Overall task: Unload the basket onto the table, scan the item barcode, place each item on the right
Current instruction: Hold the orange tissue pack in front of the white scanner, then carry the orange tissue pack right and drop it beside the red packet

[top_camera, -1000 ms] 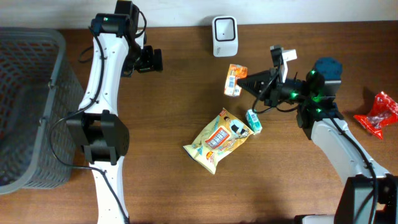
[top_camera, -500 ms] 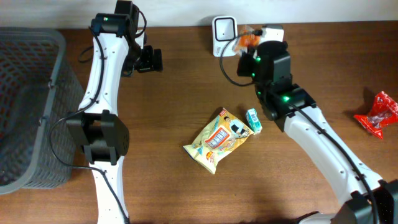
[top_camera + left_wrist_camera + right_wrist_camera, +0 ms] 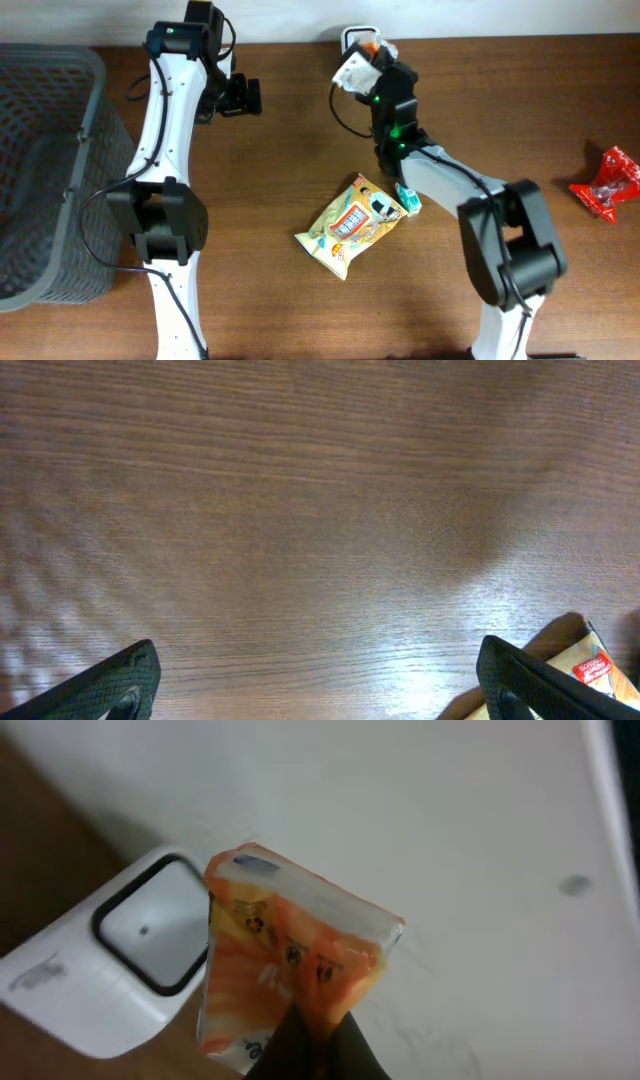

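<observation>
- Left arm (image 3: pixel 165 110) stretched toward the back, wrist turned inward to the right.
- Left end effector (image 3: pixel 320 690) spread as wide as it goes, empty, facing down.
- Right arm (image 3: pixel 440 178) folded at the elbow, forearm angled toward the back left.
- Right end effector (image 3: pixel 312 1045) pinched tight on the bottom edge of an orange packet (image 3: pixel 290 960), held aloft.

A glossy orange packet (image 3: pixel 290 970) is being pictured beside the smooth white plastic scanner (image 3: pixel 120 945). Below the scanner, a shiny crinkled snack bag (image 3: pixel 350 225) is being pictured on the grained, faintly sheened wooden table (image 3: pixel 300 510).
</observation>
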